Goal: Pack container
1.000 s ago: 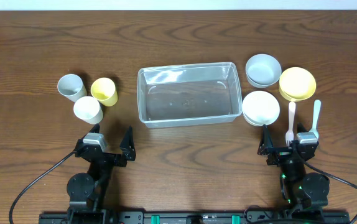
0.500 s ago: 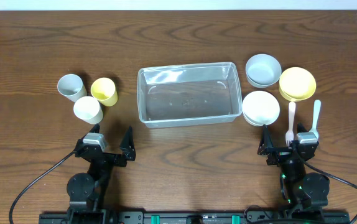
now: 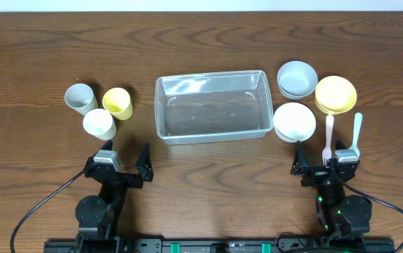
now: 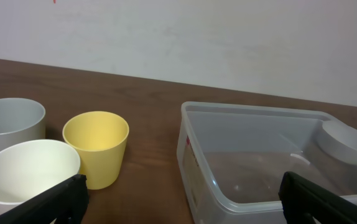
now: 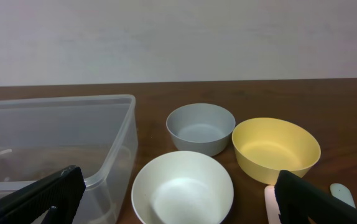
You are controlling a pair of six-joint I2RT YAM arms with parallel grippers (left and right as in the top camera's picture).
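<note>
Overhead view is showing the container (image 3: 213, 107) sitting in the middle of the counter (image 3: 201, 42), with nothing inside it. Three cups are standing to its left: a grey cup (image 3: 81, 98), a yellow cup (image 3: 117, 102) and a white cup (image 3: 100, 124). All three are looking bare inside. Three bowls are sitting to its right: a grey bowl (image 3: 297, 79), a yellow bowl (image 3: 335, 95) and a white bowl (image 3: 294, 121). A fork and a spoon (image 3: 328, 137) are lying by the white bowl. The left end effector (image 3: 123, 156) and the right end effector (image 3: 324, 153) are both spread wide apart, holding nothing, near the front edge.
</note>
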